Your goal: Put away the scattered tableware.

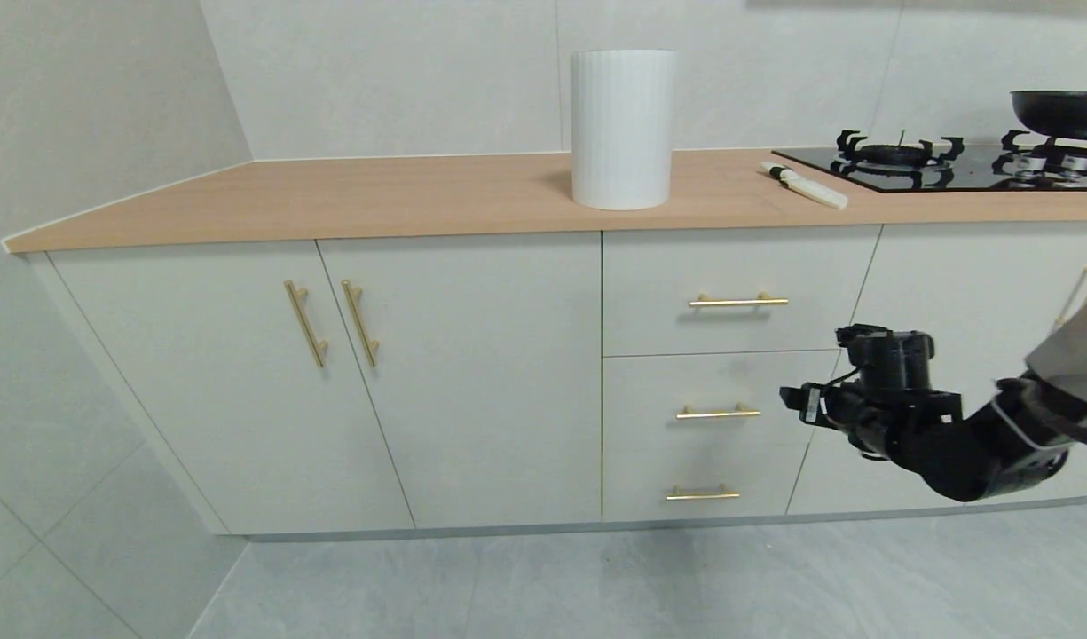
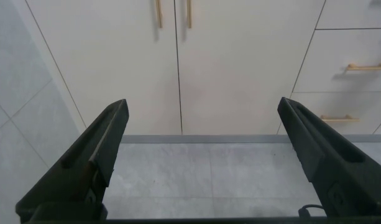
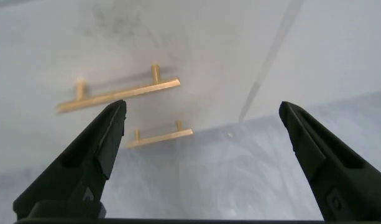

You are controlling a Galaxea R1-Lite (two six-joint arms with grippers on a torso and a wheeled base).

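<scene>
My right gripper stood spread wide with nothing between its fingers and touching nothing. It hung in front of the drawer stack, just off that stack's right edge at the height of the middle drawer's brass handle, with the bottom handle below it. From the head camera the same gripper pointed at the stack's front.

My left gripper was just as wide open and held nothing. It hovered over the grey floor, facing the double cabinet doors that adjoin the drawer stack on its left.

The knife lay flat on the wooden countertop above the drawer stack's right end. It was pale cream with a dark band near one end, and it was set on a slant. A tall white ribbed container stood upright on the counter above the stack's left end, apart from the knife. The black hob lay beyond the stack's right side, close to the knife, with a dark pan on its far burner.
</scene>
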